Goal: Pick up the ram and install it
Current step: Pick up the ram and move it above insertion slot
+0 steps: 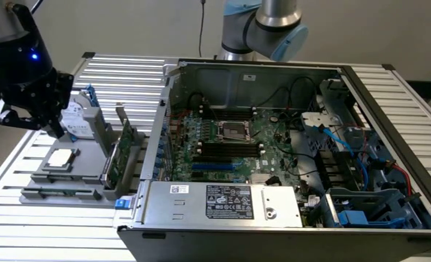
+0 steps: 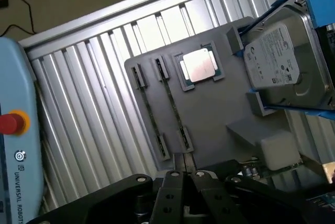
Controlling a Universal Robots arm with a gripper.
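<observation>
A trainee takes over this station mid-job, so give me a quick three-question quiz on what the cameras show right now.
1. True or false: the end effector is shut, with no ram held in it.
2. Multiple choice: on the grey tray, what lies between the ram sticks and the hard drive? A) the processor B) a cooling fan C) a screwdriver
3. Fill in: in the exterior view, the open computer case stands on the tray's ____ side (that view's left or right).

Key: 1 true; 2 A; 3 right.
</observation>
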